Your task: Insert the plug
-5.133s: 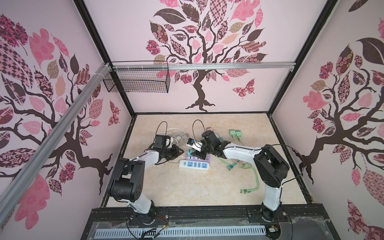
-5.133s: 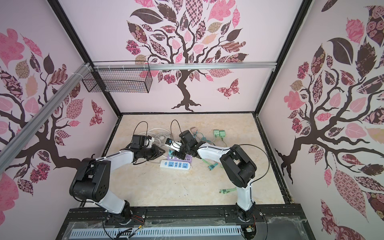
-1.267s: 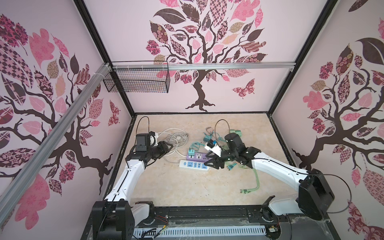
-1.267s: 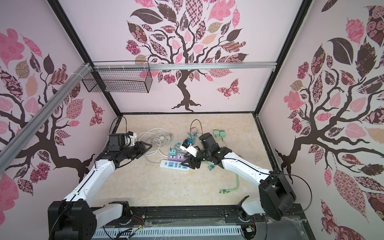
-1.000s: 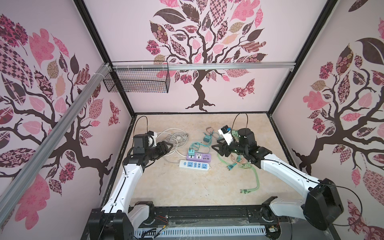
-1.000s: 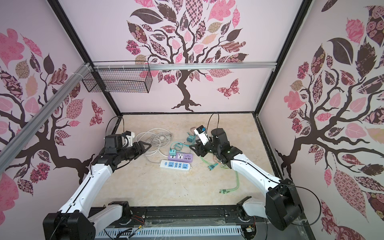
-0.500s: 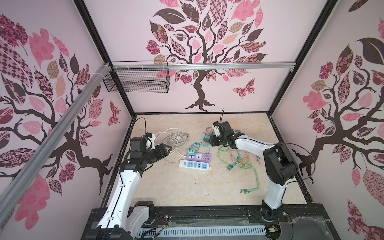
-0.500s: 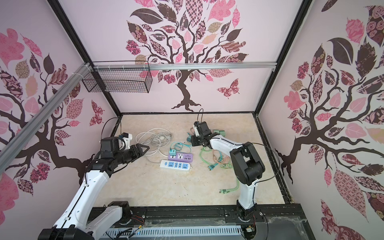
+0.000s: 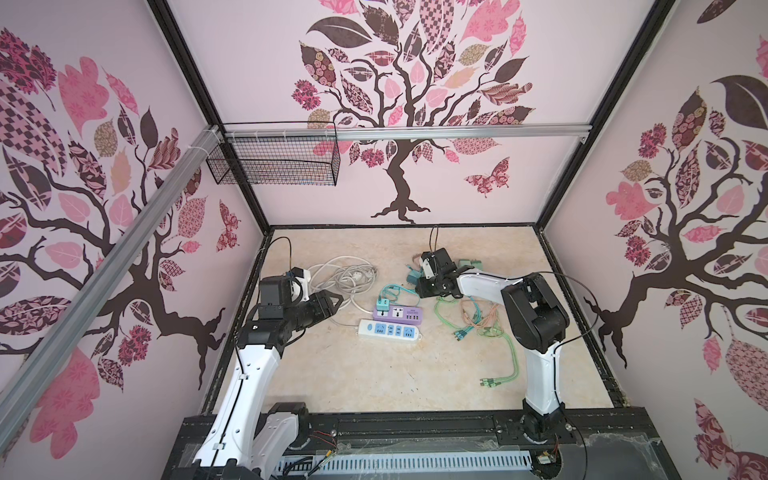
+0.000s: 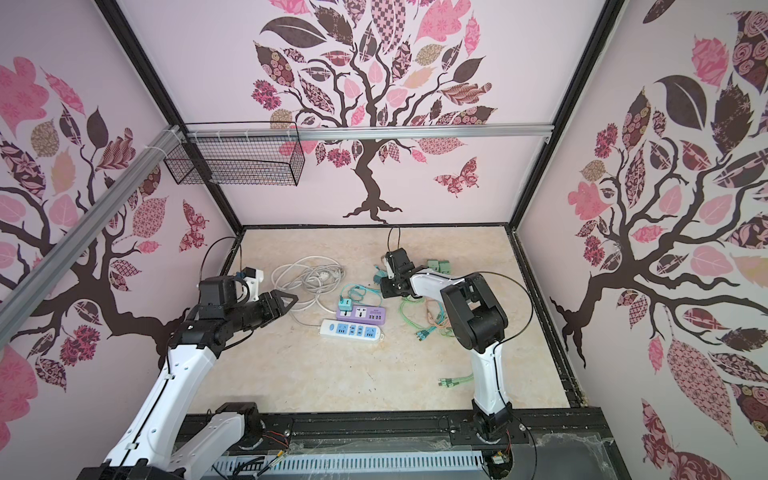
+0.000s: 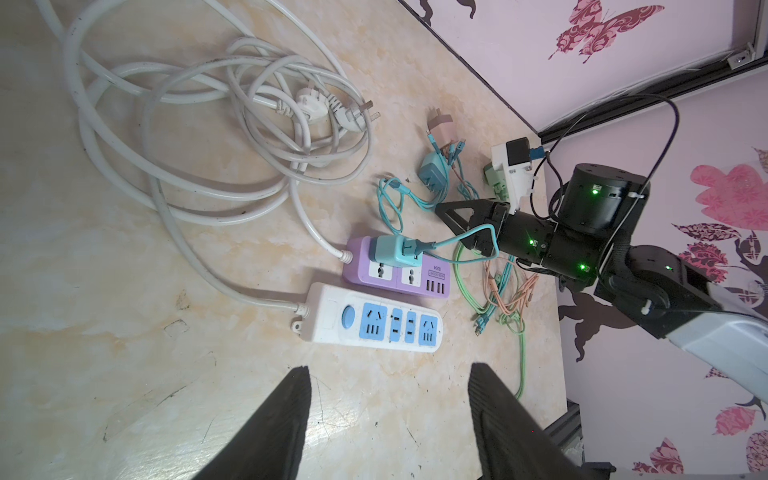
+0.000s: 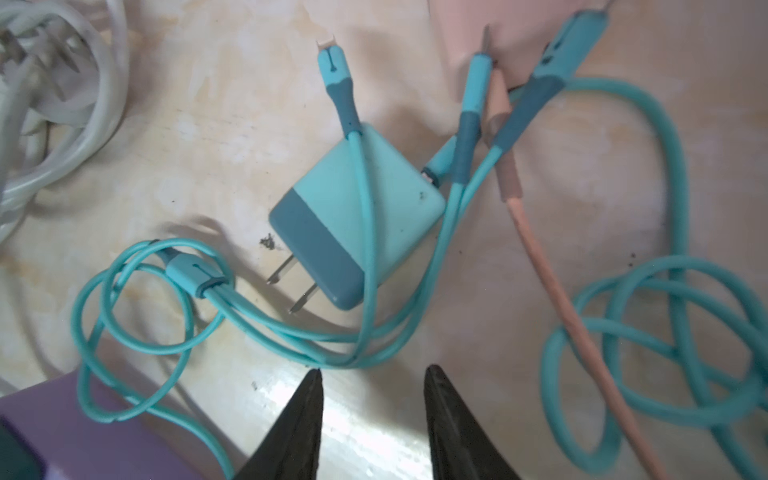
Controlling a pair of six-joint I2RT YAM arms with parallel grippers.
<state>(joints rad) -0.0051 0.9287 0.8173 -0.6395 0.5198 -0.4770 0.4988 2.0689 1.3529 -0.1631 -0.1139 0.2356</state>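
Beyond the purple power strip (image 9: pixel 401 312), the loose teal charger (image 12: pixel 332 203) is hovered over by the right gripper (image 12: pixel 372 370), jaws apart, empty; its body should be clamped next.

White links (image 9: pixel 482 286), black joints (image 9: pixel 536 320), green lights (image 11: pixel 595 191), seemingly ribbed black fingers (image 11: pixel 282 424)

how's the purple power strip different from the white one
The purple power strip has a teal charger plugged into it; the white power strip has every socket free. The purple one carries USB ports; the white one has blue socket faces and a round blue button. The white one is longer. Both lie flat, side by side.
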